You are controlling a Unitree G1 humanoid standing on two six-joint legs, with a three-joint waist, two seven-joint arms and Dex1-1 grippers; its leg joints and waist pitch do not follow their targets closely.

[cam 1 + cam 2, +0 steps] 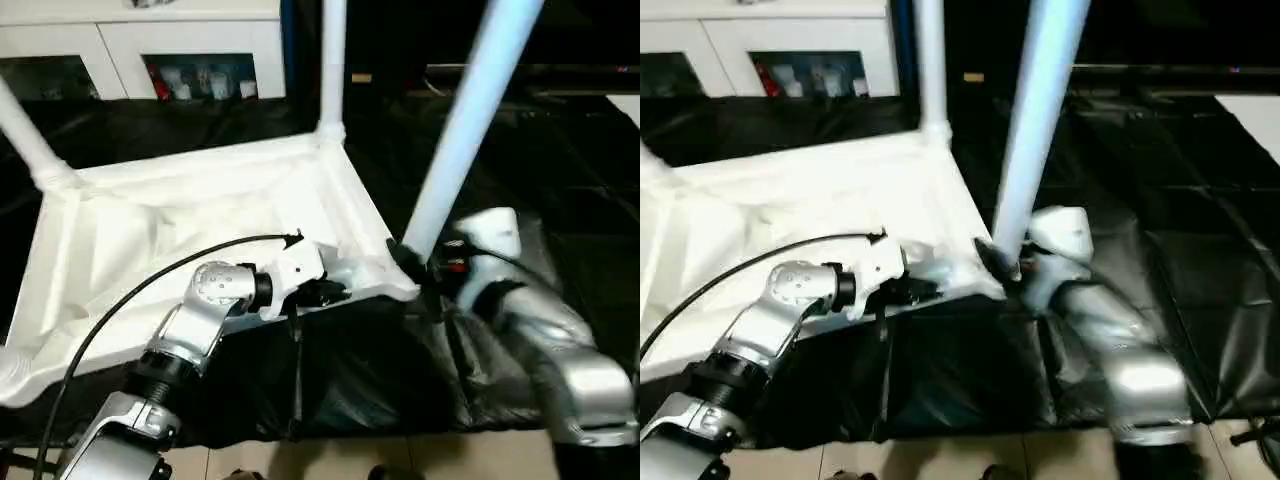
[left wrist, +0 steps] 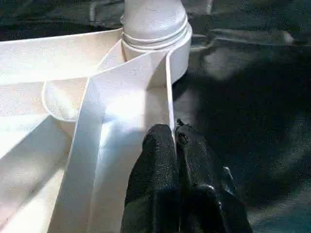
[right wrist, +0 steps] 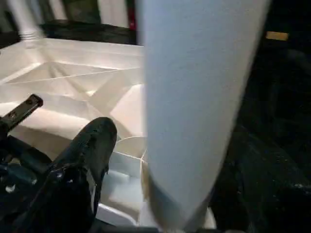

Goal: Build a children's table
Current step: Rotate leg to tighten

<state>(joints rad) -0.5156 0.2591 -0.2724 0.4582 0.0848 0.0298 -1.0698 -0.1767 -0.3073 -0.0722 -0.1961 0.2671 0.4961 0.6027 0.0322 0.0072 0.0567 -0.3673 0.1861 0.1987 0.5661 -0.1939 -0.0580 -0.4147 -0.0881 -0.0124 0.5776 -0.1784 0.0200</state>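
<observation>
The white tabletop [image 1: 180, 240] lies upside down on a black sheet [image 1: 560, 190], with its ribbed side facing up. Far over at 9 o'clock, one white leg [image 1: 28, 135] sticks up from a corner. At 12 o'clock a second leg [image 1: 332, 65] stands straight up from the far corner socket. Behind them, at 11 o'clock, is a white cabinet [image 1: 150, 45] with glass doors.

The left claw [image 1: 322, 292] sits at the near edge of the tabletop, at about 6 o'clock from the middle. Its two black fingers [image 2: 160, 160] are pressed tight together on the thin edge wall of the tabletop, pinching it.

At 3 o'clock from it, a third leg [image 1: 470, 120] leans up out of the near corner socket. The right claw [image 1: 415, 265] is at the bottom of this leg. One black finger [image 3: 92, 145] shows just beside the leg with a gap between them, and the claw is half open around the leg.
</observation>
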